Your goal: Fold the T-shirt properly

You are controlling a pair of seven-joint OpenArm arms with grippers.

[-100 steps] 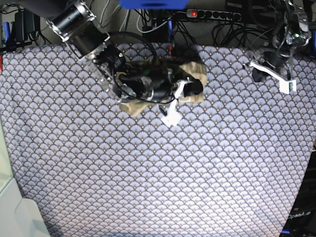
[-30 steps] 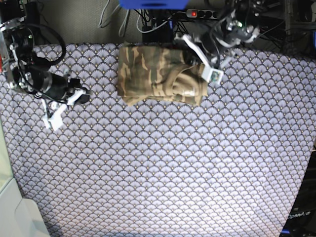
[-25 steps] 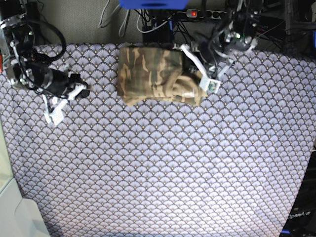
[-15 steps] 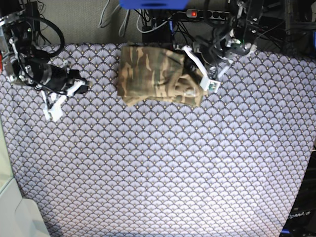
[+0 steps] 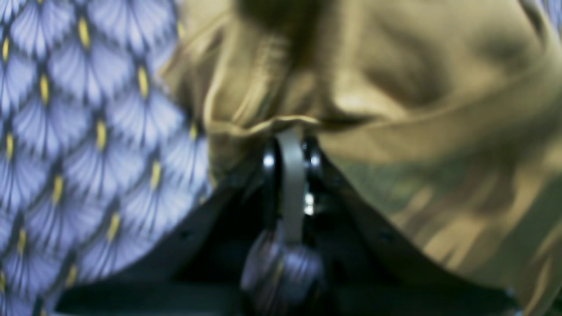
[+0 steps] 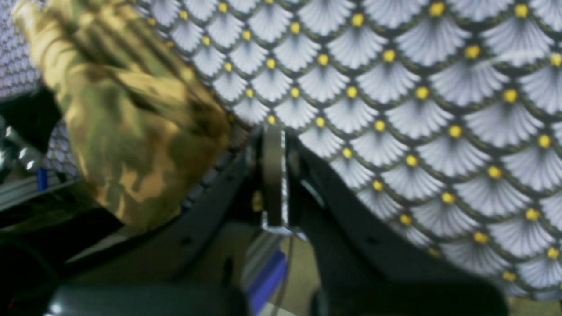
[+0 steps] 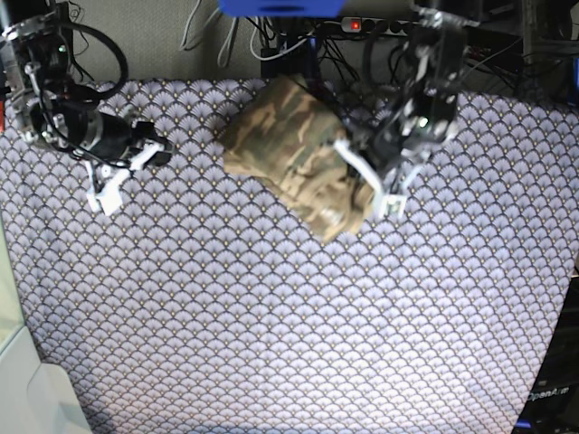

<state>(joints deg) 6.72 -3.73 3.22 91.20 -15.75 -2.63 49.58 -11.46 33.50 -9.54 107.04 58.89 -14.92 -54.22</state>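
The camouflage T-shirt (image 7: 289, 149) lies as a folded bundle, turned at a slant, on the purple scallop tablecloth (image 7: 289, 316) near the back middle. My left gripper (image 7: 371, 194) is at the bundle's right front corner. In the left wrist view it (image 5: 290, 125) is shut on a folded edge of the shirt (image 5: 439, 87). My right gripper (image 7: 107, 192) is far to the left of the shirt, above the cloth. In the right wrist view it (image 6: 273, 131) is shut and empty, with the shirt (image 6: 127, 127) off to its left.
A power strip and tangled cables (image 7: 380, 25) run along the back edge. A white bin corner (image 7: 36, 398) sits at the front left. A dark base (image 7: 552, 389) stands at the front right. The tablecloth stretches bare across the front half.
The left gripper has pulled the shirt's right end forward, so the bundle has turned from square to slanted. The right arm has shifted slightly up and far to the left, away from the shirt.
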